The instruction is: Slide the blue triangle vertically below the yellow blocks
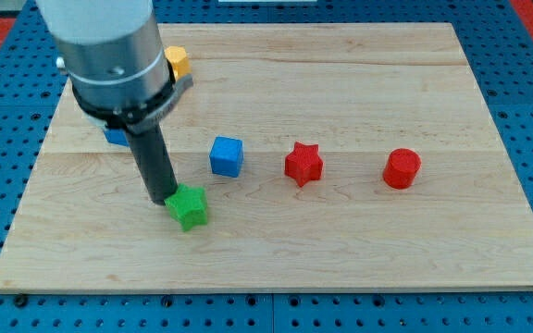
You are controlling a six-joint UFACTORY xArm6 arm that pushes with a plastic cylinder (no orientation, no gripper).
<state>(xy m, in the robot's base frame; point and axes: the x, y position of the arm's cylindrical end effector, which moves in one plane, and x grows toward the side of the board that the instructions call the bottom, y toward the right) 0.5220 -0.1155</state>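
My tip is resting on the desk, touching the upper left edge of the green star. There is no gripper on this arm, so nothing is spreading or pinching; the rod is only standing upright against the green star's side. The arm's grey body is covering the desk's upper left part. A blue block, whose shape cannot be made out, is peeking out from behind the rod at the view's left; it is probably the blue triangle, but I cannot tell. A yellow block is showing partly behind the arm near the view's top, mostly visible. A blue cube is sitting just right of the rod, apart from it. Further right, a red star and a red cylinder are sitting well apart.
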